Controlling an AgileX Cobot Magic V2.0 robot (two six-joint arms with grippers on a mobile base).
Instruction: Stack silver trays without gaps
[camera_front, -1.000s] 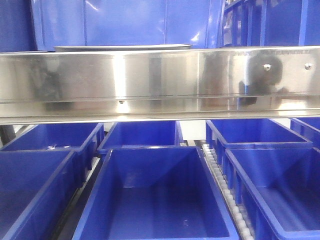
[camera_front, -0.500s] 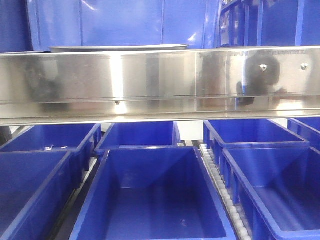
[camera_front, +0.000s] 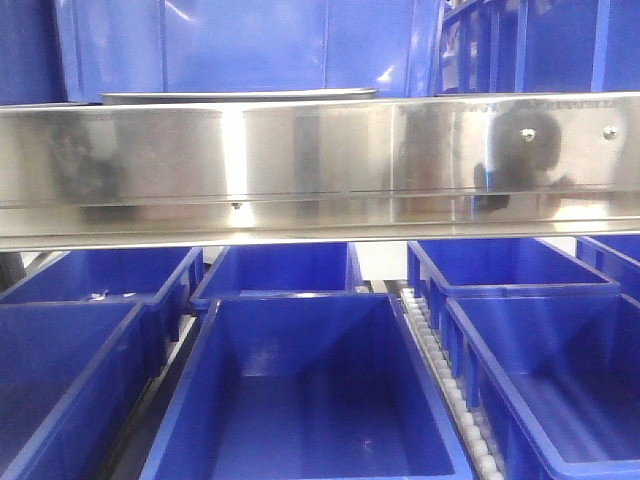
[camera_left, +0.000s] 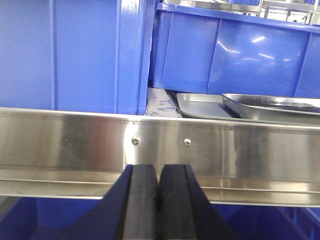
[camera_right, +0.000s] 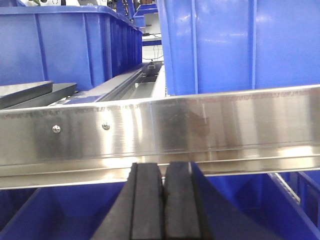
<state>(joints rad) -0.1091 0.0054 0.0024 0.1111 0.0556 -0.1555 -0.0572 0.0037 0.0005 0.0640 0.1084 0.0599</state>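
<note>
Two silver trays lie on the surface behind the steel rail. In the left wrist view a dull flat tray (camera_left: 200, 106) sits at the right, and a shinier tray (camera_left: 272, 106) overlaps its right side, tilted. The right wrist view shows their dark edges (camera_right: 30, 92) at the far left. From the front only a thin tray rim (camera_front: 240, 96) peeks over the rail. My left gripper (camera_left: 159, 167) is shut and empty, below and in front of the rail, left of the trays. My right gripper (camera_right: 163, 166) is also shut and empty, in front of the rail.
A long brushed-steel rail (camera_front: 320, 165) spans the whole width between my grippers and the trays. Tall blue bins (camera_left: 75, 55) (camera_right: 240, 45) stand behind the rail. Open blue bins (camera_front: 310, 400) fill the lower level, with a roller track (camera_front: 445, 380) between them.
A second ago the front view slid slightly, the scene moving a little left. Over the last half second nothing has visibly moved.
</note>
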